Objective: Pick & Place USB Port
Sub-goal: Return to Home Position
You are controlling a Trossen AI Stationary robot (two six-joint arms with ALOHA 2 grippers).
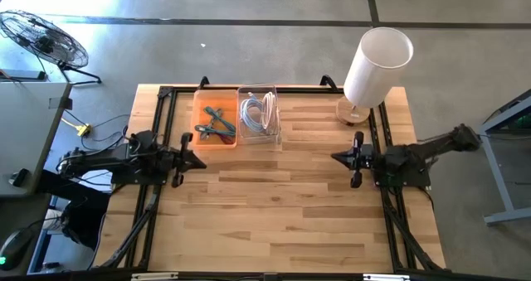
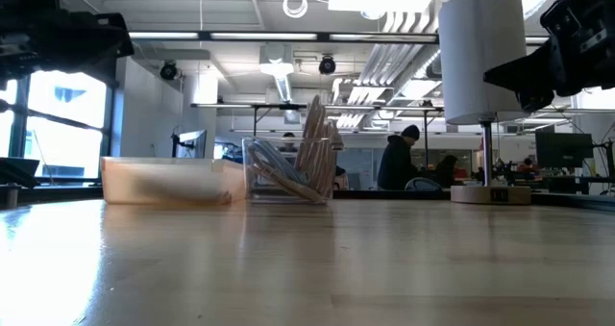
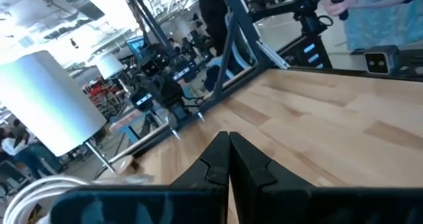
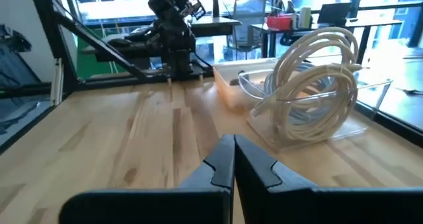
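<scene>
High view showed you open surface [image 1: 282, 215] betw. left gripper [image 1: 184, 154] and right gripper [image 1: 353, 158], both w/ fingers pressed together, holding nothing. At far edge, blue-black cables [image 1: 216, 125] lay in orange bin [image 1: 198, 119], coiled cable [image 1: 255, 112] in transparent bin [image 1: 277, 119]; lamp [image 1: 377, 64] stood at far right corner.

Tabletop [image 1: 282, 206] open; orange bin [image 1: 197, 119], transparent bin [image 1: 277, 115], lamp [image 1: 377, 65] line far edge.

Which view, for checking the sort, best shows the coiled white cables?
Right wrist view: the coiled white cables sit close in the transparent plastic bin. High view: small, from above. Low view: side-on. Left wrist view: a sliver.
</scene>
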